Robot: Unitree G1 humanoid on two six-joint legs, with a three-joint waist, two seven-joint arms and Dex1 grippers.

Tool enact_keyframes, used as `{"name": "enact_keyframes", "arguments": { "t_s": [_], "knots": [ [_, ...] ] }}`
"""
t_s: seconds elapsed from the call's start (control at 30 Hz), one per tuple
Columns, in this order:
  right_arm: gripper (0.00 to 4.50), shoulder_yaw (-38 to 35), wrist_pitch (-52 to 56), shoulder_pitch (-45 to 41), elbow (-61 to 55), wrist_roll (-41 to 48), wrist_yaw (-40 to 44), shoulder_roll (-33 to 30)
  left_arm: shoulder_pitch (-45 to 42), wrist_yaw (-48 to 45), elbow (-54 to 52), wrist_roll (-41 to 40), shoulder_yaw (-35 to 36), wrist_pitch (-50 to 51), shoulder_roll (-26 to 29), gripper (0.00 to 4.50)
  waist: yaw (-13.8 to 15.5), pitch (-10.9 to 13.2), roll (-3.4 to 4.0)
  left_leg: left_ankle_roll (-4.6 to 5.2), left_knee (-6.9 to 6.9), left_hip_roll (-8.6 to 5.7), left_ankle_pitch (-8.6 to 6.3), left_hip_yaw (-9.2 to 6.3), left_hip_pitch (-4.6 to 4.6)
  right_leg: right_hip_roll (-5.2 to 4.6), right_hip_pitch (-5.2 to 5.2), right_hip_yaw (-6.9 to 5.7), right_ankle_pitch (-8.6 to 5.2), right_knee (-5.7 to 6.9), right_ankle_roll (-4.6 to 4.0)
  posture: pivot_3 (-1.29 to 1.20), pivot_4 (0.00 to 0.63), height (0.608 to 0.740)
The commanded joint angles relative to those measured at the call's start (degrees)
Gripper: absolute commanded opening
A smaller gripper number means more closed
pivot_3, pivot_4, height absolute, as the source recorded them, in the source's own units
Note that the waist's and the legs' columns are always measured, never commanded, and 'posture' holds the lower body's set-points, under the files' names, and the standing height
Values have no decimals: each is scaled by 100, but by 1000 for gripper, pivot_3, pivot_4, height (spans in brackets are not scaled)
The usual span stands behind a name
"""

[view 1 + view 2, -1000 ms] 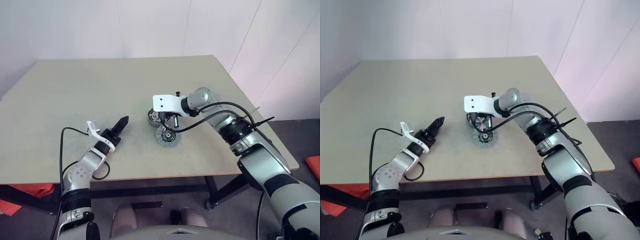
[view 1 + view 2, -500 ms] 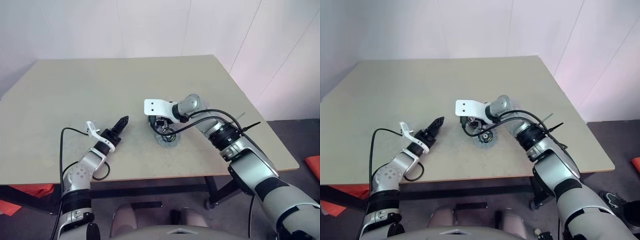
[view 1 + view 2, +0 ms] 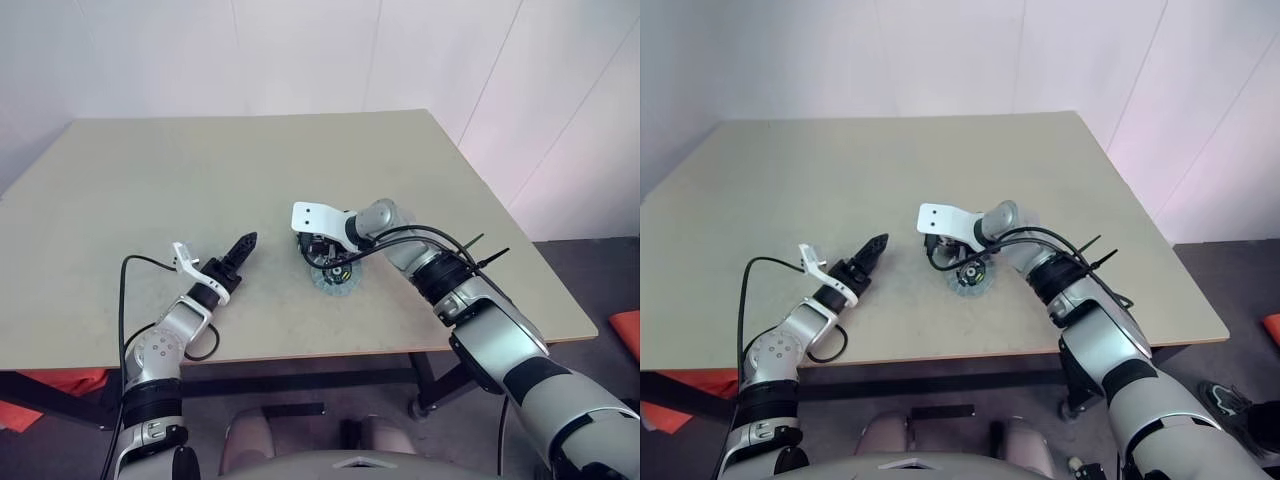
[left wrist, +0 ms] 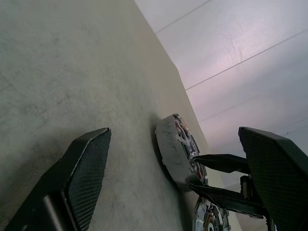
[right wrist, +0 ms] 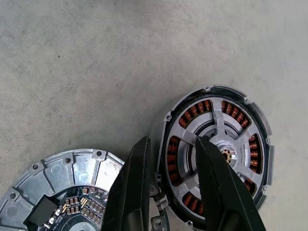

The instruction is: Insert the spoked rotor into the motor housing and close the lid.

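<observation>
the table (image 3: 150,170) is a broad matte beige slab, faintly grainy. on it the motor housing (image 5: 216,154) is a thick dark puck with coppery windings; the rotor (image 5: 195,140), with pale silvery spokes, looks already seated in it. just beside lies the lid (image 5: 65,185), a flat bluish-silver disc with a dark circuit centre. the right gripper (image 5: 168,183) hangs over the housing's near edge, fingers narrowly apart, straddling the rim, holding nothing i can see. i'd say it should check the rotor sits flush, then take the lid. the left gripper (image 4: 178,183) waits well apart, fingers wide, empty.
</observation>
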Motion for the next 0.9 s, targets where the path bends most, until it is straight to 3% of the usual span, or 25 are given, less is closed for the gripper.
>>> {"name": "enact_keyframes", "arguments": {
  "t_s": [0.03,0.37,0.63,0.73,0.83,0.9],
  "knots": [
    [1604,-89,-3,46,-121,-83,24,-123,67,51,-63,23,62,-3,52,4500,0,0,0,0,0,0,0,0,1,0,1,0,0,0,1,0,0,740],
    [1604,-54,287,422,-762,-93,181,-352,28,33,-12,40,39,7,57,4500,6,0,-1,1,-3,-2,-1,0,1,0,2,1,0,-1,0,0,0,740],
    [1604,-64,350,363,-522,-122,10,-209,-22,18,42,54,43,4,88,4500,-2,-1,-1,1,-3,-2,-1,0,3,0,3,1,-2,-2,3,0,0,740],
    [1026,-79,300,296,-341,-141,-63,-150,-12,23,29,45,59,-2,95,4500,-12,-1,-1,1,-3,-2,-1,0,6,0,4,1,-2,-1,4,0,0,740],
    [46,-76,245,266,-247,-175,-104,-122,15,33,2,37,69,-12,87,4500,-28,-2,-2,1,-2,-1,-1,0,13,0,10,1,-3,-2,5,0,0,740],
    [16,-74,210,244,-197,-190,-121,-111,19,42,-1,34,75,-21,82,4500,-32,-1,-1,1,-1,-1,-1,0,14,0,8,1,-4,-2,6,0,0,740]
  ]
}}
